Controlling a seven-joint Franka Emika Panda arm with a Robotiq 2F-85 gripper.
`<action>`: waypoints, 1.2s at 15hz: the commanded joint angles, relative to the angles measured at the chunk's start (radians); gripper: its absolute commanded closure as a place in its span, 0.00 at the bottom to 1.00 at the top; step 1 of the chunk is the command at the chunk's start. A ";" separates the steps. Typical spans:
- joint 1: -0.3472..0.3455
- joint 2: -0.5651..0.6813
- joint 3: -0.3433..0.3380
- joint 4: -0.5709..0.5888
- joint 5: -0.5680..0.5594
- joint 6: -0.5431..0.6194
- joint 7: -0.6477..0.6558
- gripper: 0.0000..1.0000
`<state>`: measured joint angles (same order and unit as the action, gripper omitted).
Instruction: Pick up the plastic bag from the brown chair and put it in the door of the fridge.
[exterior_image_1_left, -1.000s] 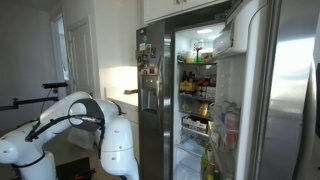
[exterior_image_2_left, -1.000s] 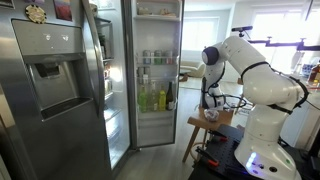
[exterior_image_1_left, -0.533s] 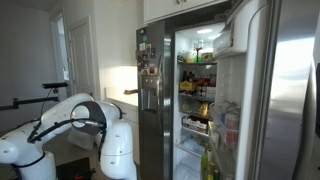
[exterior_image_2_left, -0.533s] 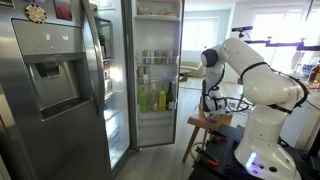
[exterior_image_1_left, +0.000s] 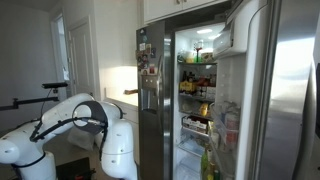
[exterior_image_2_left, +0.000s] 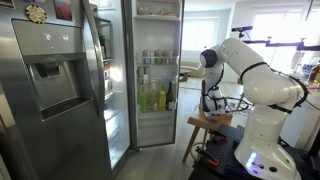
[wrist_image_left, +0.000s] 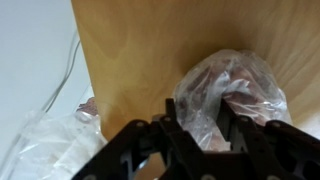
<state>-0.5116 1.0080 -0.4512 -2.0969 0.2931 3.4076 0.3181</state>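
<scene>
In the wrist view the small crinkly clear plastic bag (wrist_image_left: 240, 85), with reddish contents showing through, lies on the brown chair (wrist_image_left: 140, 50). My gripper (wrist_image_left: 203, 125) comes down over it, and its black fingers (wrist_image_left: 172, 125) press into the plastic on either side of the bag's near part. In an exterior view the gripper (exterior_image_2_left: 210, 108) hangs low over the chair (exterior_image_2_left: 205, 123), beside the open fridge (exterior_image_2_left: 155, 70). The door of the fridge (exterior_image_1_left: 232, 110) stands open, its white inner side holding shelf bins with bottles.
A larger white bag (wrist_image_left: 45, 150) lies beside the chair's edge, with a thin cable (wrist_image_left: 60, 80) on the pale floor. The narrower steel door with the dispenser (exterior_image_2_left: 55, 80) is shut. The robot's white base (exterior_image_2_left: 262, 140) stands right beside the chair.
The arm has dipped very slightly over the chair. Nothing else differs in the exterior views.
</scene>
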 joint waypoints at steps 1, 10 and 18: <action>0.028 -0.004 -0.019 -0.006 0.039 -0.029 -0.030 0.88; 0.030 -0.049 -0.016 -0.031 0.030 -0.024 -0.037 1.00; -0.013 -0.304 0.063 -0.140 -0.009 -0.018 -0.051 1.00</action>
<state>-0.4905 0.9010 -0.4432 -2.1377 0.3008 3.4061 0.3178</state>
